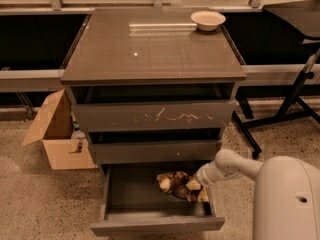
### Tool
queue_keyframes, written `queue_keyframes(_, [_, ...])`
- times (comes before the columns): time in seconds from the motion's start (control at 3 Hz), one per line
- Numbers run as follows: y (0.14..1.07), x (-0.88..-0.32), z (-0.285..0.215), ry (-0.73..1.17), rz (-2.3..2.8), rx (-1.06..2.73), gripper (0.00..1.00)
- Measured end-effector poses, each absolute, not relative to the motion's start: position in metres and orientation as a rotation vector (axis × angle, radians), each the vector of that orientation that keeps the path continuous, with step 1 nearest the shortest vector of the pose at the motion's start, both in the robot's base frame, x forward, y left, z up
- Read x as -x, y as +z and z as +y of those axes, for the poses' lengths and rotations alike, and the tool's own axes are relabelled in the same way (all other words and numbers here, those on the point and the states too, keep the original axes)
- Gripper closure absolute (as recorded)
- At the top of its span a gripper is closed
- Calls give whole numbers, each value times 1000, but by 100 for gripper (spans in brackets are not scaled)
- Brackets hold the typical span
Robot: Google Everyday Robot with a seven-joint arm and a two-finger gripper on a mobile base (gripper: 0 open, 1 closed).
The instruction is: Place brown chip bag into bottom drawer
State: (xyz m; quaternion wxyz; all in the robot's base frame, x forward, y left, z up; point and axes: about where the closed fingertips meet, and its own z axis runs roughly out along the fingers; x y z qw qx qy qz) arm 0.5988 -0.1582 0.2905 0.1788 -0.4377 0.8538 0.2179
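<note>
The brown chip bag (174,183) lies inside the open bottom drawer (155,225), with the gripper (198,185) at its right end; its grip cannot be told. Lifting away while clamped could drag the bag out.

High front view, gripper (196,185) seemingly in drawer (134,193)

The light is soft and comes from above; the tabletop (150,59) is less bright than the bowl and the robot arm. 1 long white streak of glare lies near its far edge; 1 small bright dot shines nearer the middle. The bowl (208,19) at the far right corner is well lit. Dark shadow sits under the front edge. The bottom drawer (150,225) is dim inside; the gripper (197,186) is in that shade, below the front right corner, beside the brown chip bag (175,183).
</note>
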Motion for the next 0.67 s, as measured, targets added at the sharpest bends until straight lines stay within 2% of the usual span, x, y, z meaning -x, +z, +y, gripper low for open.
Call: queue_keyframes(0.67, [277, -608, -161, 721, 2354, 1197, 0])
